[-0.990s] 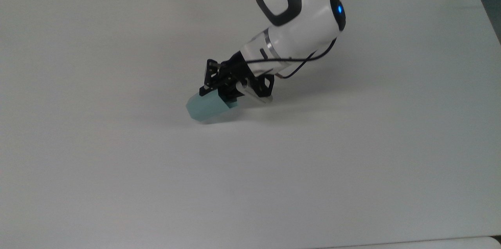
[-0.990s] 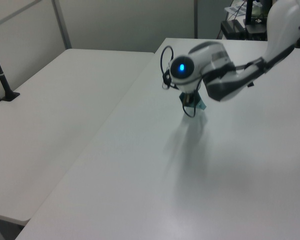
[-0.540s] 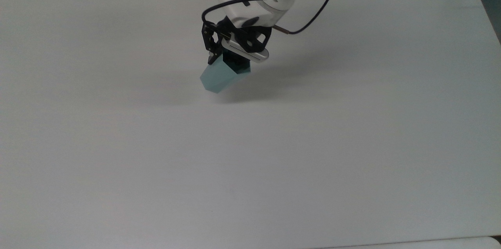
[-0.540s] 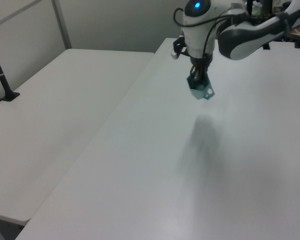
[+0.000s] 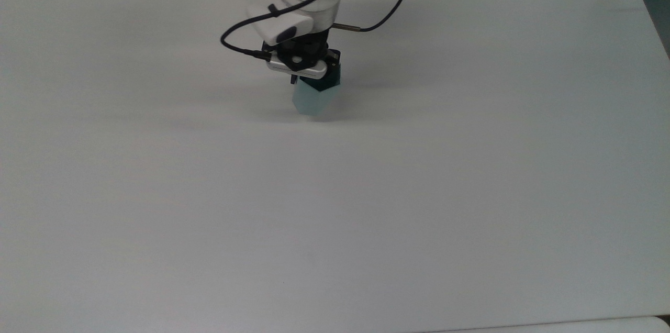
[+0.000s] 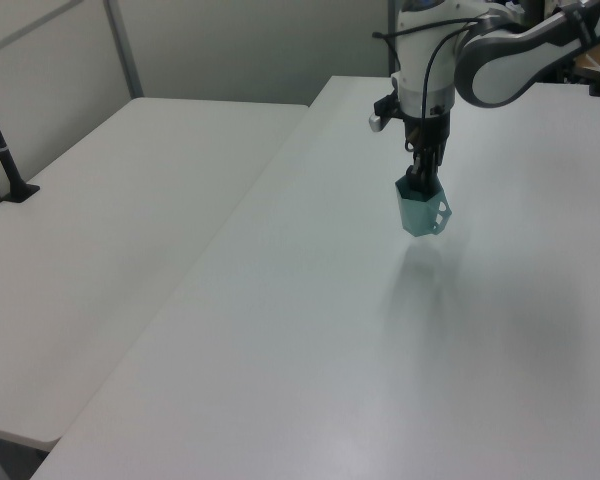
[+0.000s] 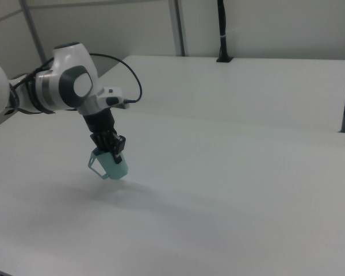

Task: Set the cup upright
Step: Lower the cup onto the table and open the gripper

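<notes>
The top view looked down steeply on the white bench [image 5: 471, 191] from above its near edge, facing the arm's base at the far side, and took in nearly the whole surface. The left view stood off one end, raised and farther back, looking along the bench [image 6: 310, 360] with a second table [image 6: 100, 250] on the left view's left. The right view sat lower and closer (roughly opposite), with another table [image 7: 264, 86] behind. All three shared the bench's middle, where the gripper [image 5: 314, 79] [image 6: 421, 180] [image 7: 110, 150] held the cup [image 5: 312, 101] [image 6: 420, 208] [image 7: 110, 165].
</notes>
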Motion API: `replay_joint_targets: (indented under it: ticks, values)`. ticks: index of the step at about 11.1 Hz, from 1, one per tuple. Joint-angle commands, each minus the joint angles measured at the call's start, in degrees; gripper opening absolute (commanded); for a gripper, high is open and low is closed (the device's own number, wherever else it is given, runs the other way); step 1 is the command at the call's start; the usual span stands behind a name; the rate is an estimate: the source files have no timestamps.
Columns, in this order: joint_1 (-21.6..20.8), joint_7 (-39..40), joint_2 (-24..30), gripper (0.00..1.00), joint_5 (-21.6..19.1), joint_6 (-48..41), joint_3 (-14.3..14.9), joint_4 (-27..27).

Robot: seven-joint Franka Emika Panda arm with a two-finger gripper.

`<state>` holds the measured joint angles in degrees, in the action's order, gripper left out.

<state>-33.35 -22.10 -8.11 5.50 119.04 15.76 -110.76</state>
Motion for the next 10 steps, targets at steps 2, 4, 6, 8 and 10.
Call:
replay_joint_targets:
  ticks: [2, 4, 6, 8, 10]
  values:
    - [2.0, 2.9, 2.9, 0.00, -5.8, 13.4, 0.0, -9.7]
    - [2.1, 2.3, 1.9, 0.00, -6.2, 15.9, -0.1, -11.5]
    - [2.2, 2.2, 1.9, 0.00, -6.4, 15.6, -0.1, -11.1]
    - [3.2, 3.0, 1.9, 0.96, -7.5, 11.8, -0.1, -10.0]
    - [3.1, 3.2, 2.0, 1.00, -7.5, 9.1, -0.1, -8.8]
